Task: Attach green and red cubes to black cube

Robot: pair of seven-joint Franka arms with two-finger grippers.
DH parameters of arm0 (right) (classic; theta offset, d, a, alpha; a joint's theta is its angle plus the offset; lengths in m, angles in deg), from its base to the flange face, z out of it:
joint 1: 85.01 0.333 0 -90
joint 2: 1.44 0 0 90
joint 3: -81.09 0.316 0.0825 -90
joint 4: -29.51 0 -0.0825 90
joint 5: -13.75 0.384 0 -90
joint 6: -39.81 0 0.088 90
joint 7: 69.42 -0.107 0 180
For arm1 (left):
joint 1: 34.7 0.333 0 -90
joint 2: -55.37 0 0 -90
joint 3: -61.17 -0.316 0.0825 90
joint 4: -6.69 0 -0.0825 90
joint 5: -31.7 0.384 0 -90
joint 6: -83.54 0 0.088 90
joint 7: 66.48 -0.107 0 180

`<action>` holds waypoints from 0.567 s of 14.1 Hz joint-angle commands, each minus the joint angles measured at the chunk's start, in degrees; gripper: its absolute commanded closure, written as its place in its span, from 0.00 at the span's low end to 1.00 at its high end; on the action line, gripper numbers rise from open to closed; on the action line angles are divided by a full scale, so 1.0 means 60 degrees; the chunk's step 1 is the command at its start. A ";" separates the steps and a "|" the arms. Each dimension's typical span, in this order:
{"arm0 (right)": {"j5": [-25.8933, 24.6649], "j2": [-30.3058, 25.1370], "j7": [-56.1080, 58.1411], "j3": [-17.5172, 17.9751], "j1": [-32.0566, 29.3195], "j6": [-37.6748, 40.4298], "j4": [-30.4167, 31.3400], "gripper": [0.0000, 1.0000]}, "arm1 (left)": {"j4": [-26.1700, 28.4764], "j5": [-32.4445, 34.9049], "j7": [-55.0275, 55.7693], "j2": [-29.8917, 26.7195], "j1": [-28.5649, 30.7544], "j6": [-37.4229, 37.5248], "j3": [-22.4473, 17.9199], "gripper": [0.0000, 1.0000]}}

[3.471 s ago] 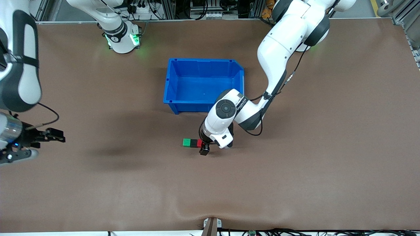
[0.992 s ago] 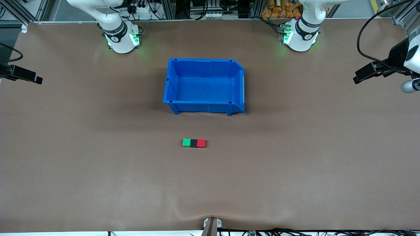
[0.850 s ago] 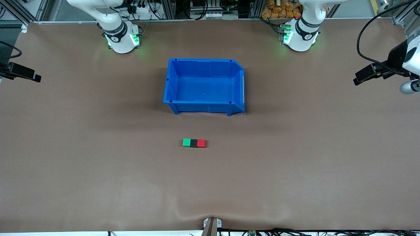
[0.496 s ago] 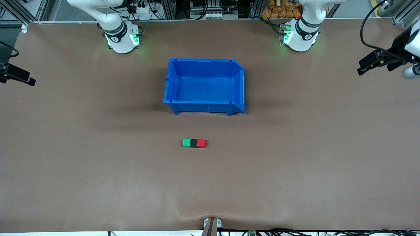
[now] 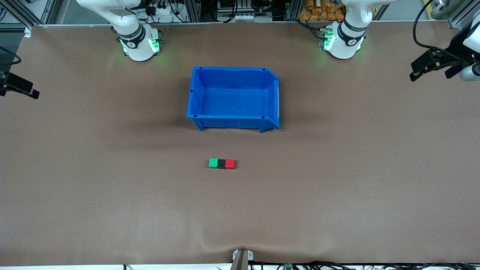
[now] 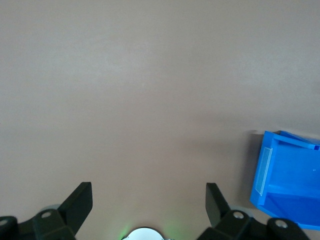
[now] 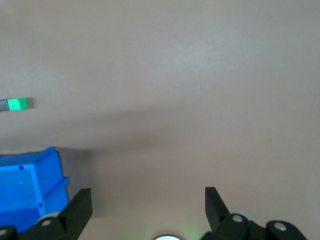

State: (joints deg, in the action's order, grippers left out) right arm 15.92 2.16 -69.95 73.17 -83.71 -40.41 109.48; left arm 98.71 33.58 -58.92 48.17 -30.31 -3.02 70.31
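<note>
The green cube (image 5: pixel 213 162), the black cube (image 5: pixel 221 163) and the red cube (image 5: pixel 230 164) lie touching in one row on the brown table, black in the middle, nearer to the front camera than the blue bin. The right wrist view shows the green cube (image 7: pixel 20 103) at its edge. My left gripper (image 6: pixel 147 197) hangs open and empty over bare table at the left arm's end, both fingers (image 5: pixel 422 67) showing. My right gripper (image 7: pixel 147 200) hangs open and empty at the right arm's end, both fingers (image 5: pixel 22 87) showing. Both are well away from the cubes.
An empty blue bin (image 5: pixel 232 68) stands mid-table between the cube row and the robots' bases. Its wall also shows in the left wrist view (image 6: pixel 265 170) and the right wrist view (image 7: pixel 50 170). A small bracket stands at the table's front edge.
The left gripper, which was down at the red cube, has withdrawn to its end of the table and drifted toward the bases. The right gripper moved up and back toward the bases. The cubes stayed put.
</note>
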 commanded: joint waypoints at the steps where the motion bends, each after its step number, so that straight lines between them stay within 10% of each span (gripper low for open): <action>1: -0.0114 -0.0191 0.0074 0.0030 -0.0026 -0.0065 0.0163 0.00 | -0.0145 -0.0034 -0.0133 0.0029 0.0058 -0.0031 0.0045 0.00; 8: -0.0114 -0.0161 0.0059 0.0030 0.0222 0.0112 0.0046 0.00 | -0.0233 -0.0034 -0.0060 0.0029 0.0058 0.0086 0.0045 0.00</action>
State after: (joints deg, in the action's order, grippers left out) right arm 15.90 2.16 -69.75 73.32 -82.83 -40.27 109.53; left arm 98.35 33.58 -58.92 48.17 -30.26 -3.16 70.33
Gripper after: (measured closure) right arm 0.000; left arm 0.000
